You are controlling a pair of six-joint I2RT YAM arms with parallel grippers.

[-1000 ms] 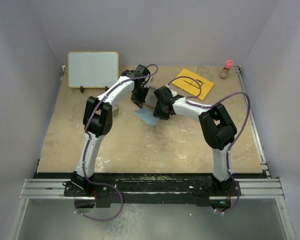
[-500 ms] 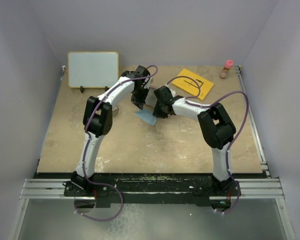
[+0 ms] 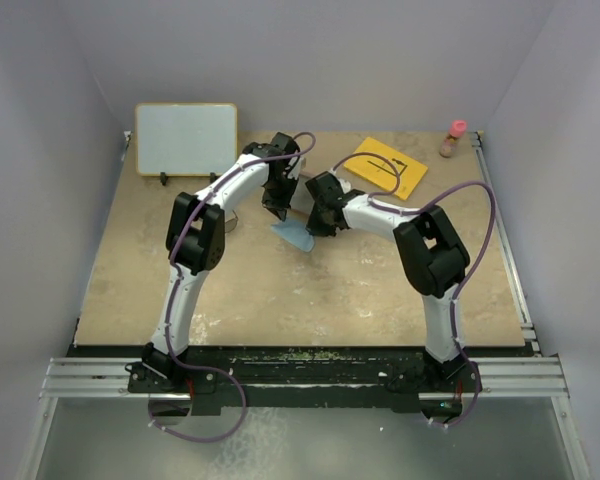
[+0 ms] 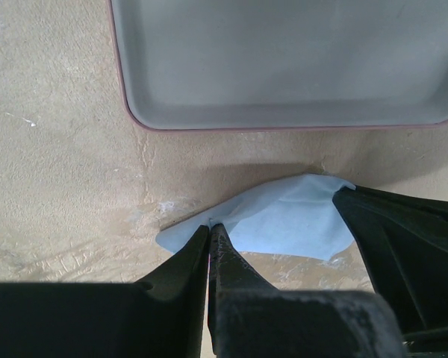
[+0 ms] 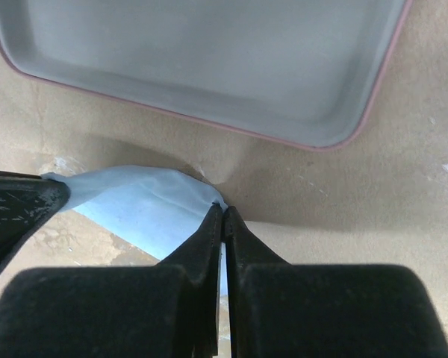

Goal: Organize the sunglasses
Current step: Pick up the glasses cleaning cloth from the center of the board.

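Top external: both arms reach in from the near edge and meet at mid-desk (image 3: 280, 300).

- Left arm (image 3: 185, 270): rises from its base, elbow up, forearm angled right and away, wrist tipped down.
- Right arm (image 3: 435, 270): mirrors it, elbow high, forearm angled left, wrist tipped down.
- The left end effector (image 3: 277, 210) and right end effector (image 3: 315, 228) are just beside each other over a light blue cloth (image 3: 295, 237).
- Sunglasses (image 3: 230, 222): a small dark shape on the desk just right of the left elbow, well clear of both end effectors. Too small to make out detail.
- A whiteboard (image 3: 185, 140) is at far left, a yellow sheet (image 3: 385, 167) at far centre-right and a pink-capped bottle (image 3: 455, 138) in the far right corner.

Left wrist: the left end effector (image 4: 210, 227) has its fingers pressed together, pinching the far edge of the cloth (image 4: 284, 220). The cloth rises slightly at the pinch. The open case (image 4: 127, 97), grey inside with a pink rim, lies just beyond and apart from the cloth. The black bulk of the right end effector (image 4: 403, 253) sits at the cloth's right corner.

Right wrist: the right end effector (image 5: 222, 212) is closed tight on a corner of the cloth (image 5: 134, 205). The case (image 5: 373, 82) is just beyond. The left end effector (image 5: 15, 201) is at the cloth's far left end.
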